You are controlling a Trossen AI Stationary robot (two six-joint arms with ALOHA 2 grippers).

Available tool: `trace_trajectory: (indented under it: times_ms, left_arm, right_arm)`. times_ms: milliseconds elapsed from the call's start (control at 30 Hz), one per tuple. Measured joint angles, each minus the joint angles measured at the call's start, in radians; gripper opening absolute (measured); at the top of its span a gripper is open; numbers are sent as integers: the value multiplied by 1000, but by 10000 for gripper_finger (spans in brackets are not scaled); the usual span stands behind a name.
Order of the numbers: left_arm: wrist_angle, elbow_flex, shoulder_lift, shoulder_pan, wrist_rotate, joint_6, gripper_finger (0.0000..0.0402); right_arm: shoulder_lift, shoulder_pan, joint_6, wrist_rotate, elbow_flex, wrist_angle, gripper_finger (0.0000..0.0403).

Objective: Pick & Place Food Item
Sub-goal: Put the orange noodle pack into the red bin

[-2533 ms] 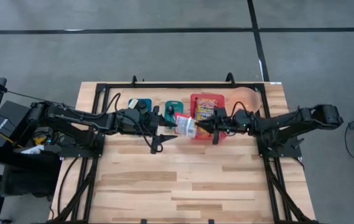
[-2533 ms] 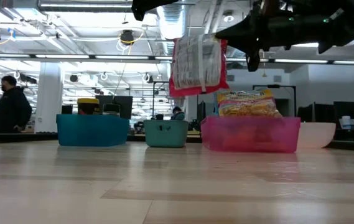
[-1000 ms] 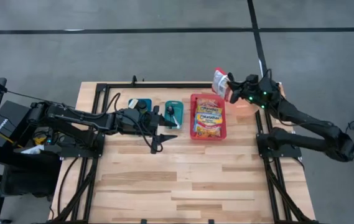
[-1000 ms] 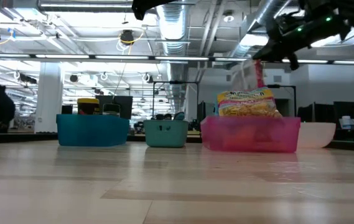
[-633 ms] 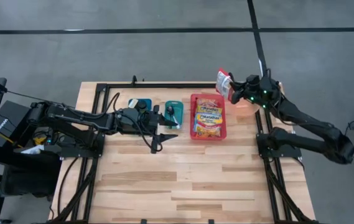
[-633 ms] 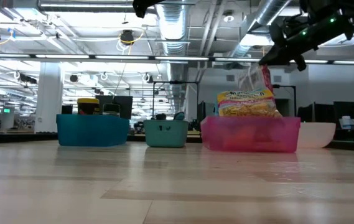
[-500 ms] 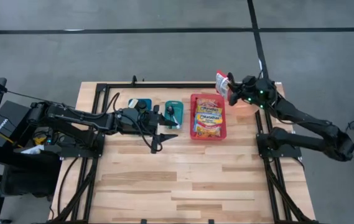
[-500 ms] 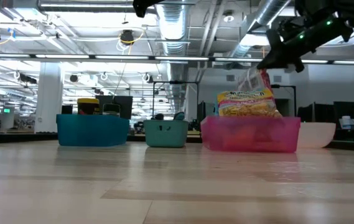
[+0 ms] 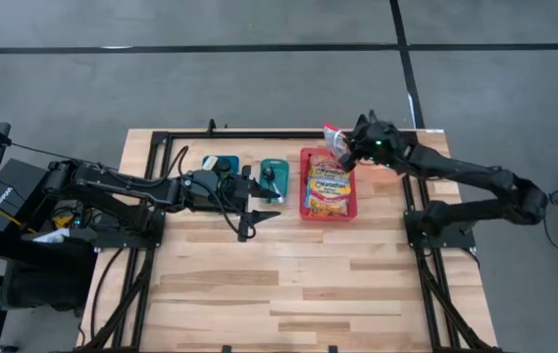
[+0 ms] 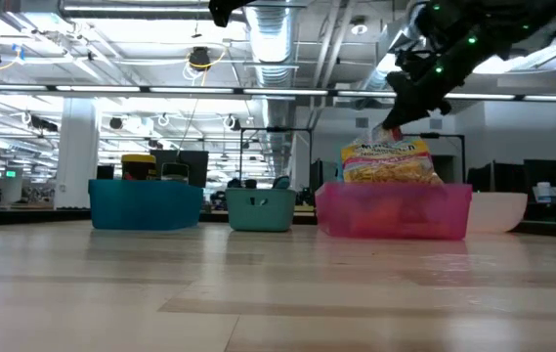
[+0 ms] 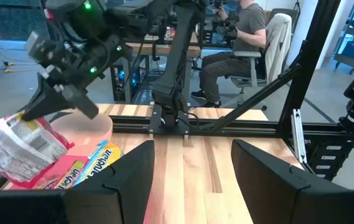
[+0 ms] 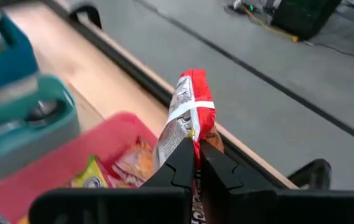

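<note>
My right gripper (image 9: 346, 149) is shut on a red and white snack packet (image 9: 333, 139) above the far end of the pink bin (image 9: 307, 201). The packet also shows in the right wrist view (image 12: 186, 115), the left wrist view (image 11: 20, 149) and the low view (image 10: 385, 132). A yellow noodle packet (image 9: 329, 182) lies in the bin. My left gripper (image 9: 258, 211) is open and empty, in the air left of the bin, near the small teal bin (image 9: 273, 180). My right gripper pinches the packet's crimped end (image 12: 195, 147) between its two fingers, which slant down from the table's right. The packet hangs tilted below and beyond the fingertips (image 11: 40, 111), lifted clear above the pink bin's far end.
A larger teal bin (image 9: 221, 166) stands at the far left. A pale pink bowl (image 9: 388, 163) sits right of the pink bin, partly under my right arm. Black frame rails run along the table's edges. The near half of the table is bare wood (image 9: 308, 284).
My right gripper, still shut on the packet, has swung from over the pink bowl at the far right corner toward the table's left, and now holds the packet over the pink bin's far end.
</note>
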Motion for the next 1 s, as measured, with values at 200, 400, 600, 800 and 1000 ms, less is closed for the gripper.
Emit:
trace_trajectory:
  times_ms: [200,400,600,800,1000]
  left_arm:
    - [0,0,0,0,0,0,210]
    - [0,0,0,0,0,0,210]
    - [0,0,0,0,0,0,210]
    - [0,0,0,0,0,0,210]
    - [0,0,0,0,0,0,210]
  right_arm:
    - [123,60,-27,122,85,-104,5]
    - [177,85,-63,124,128,-146,5]
    - [179,116,-73,101,134,-162,5]
    - [189,131,-66,95,134,-170,5]
    - [263,137,-61,16,136,-120,5]
